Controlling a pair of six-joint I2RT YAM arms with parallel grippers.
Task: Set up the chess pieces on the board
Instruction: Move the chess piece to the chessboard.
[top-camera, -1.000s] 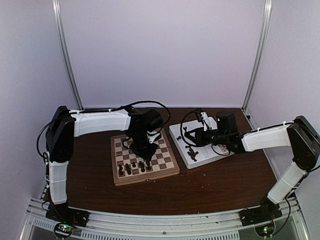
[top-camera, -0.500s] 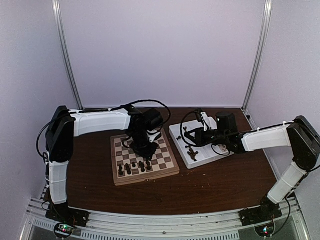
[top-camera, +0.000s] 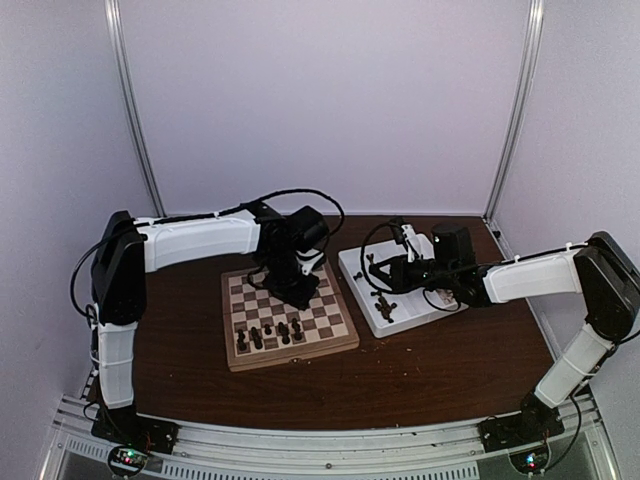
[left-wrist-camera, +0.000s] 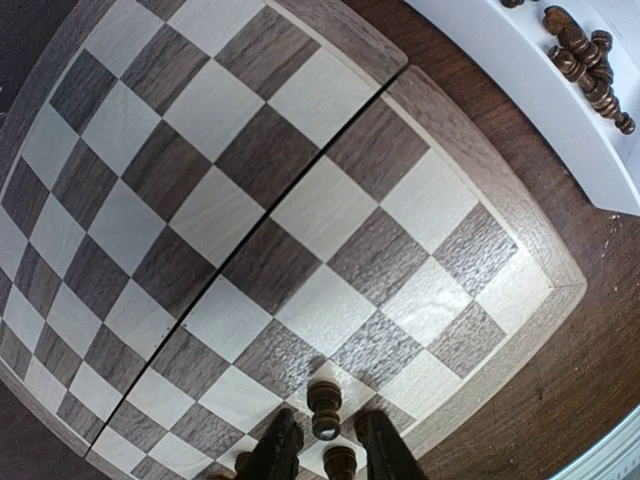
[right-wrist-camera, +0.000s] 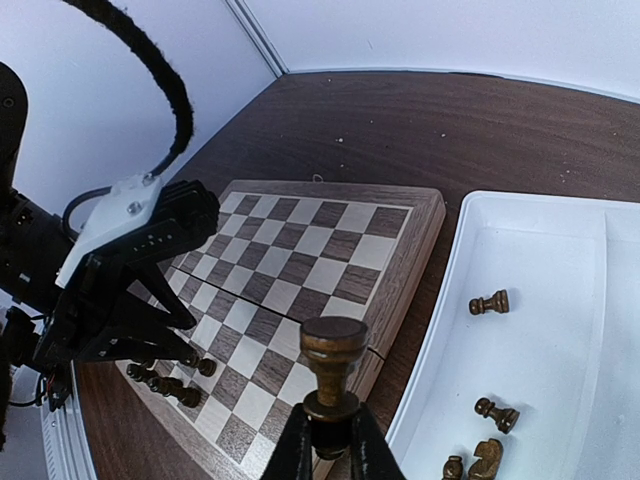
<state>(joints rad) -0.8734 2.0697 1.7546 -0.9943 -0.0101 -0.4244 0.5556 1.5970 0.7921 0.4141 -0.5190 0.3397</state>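
Board (top-camera: 290, 318), checkered wood with a tan border, lies flat on the brown desk (top-camera: 440, 370), left of centre. White tray (top-camera: 412, 310) sits just beside its right edge, apart from it. Chess pieces (top-camera: 268, 335), dark brown and tiny, stand in a short cluster on the board's near rows. More of them lie loose in the tray (right-wrist-camera: 490, 302). Left tool (left-wrist-camera: 327, 420) hangs over the near right part of the board, its two fingers (left-wrist-camera: 283, 450) parted. One upright piece (left-wrist-camera: 324, 405) stands on a square between the tips, with a gap showing on either side, so it is not gripped. A second piece (left-wrist-camera: 340, 462) stands just behind it, nearer the wrist. Right tool (right-wrist-camera: 330, 425) hovers over the left part of the tray, near the board's right edge, its fingers clamped on the head of the held piece (right-wrist-camera: 333, 365). That one is upside down, with its round flat base up, and clear of both board and tray.
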